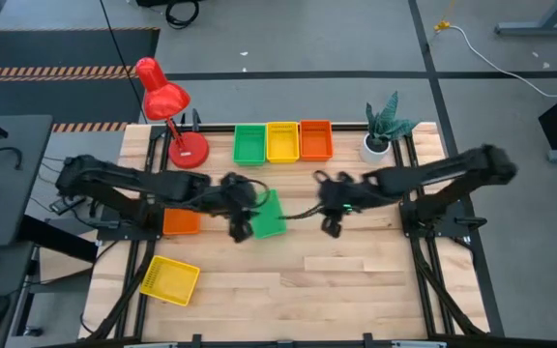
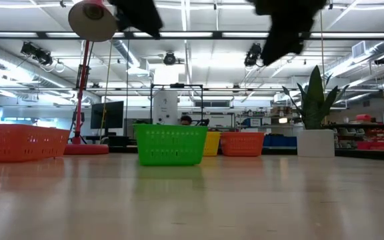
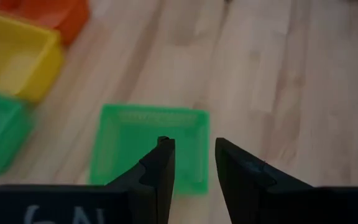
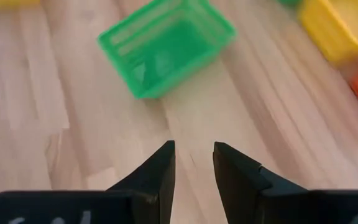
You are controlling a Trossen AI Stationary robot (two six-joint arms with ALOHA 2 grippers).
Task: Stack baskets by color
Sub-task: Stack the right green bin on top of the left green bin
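Loose green basket [image 1: 268, 215] sat mid-table, free of both grippers. Left gripper [image 3: 191, 163] hovered over it, fingers apart, likely lining up a grasp. Right gripper [image 4: 192, 163], fingers apart and empty, was just beside it.

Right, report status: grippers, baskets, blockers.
Left gripper open above green basket. Right gripper open, empty, beside it. No blockers.
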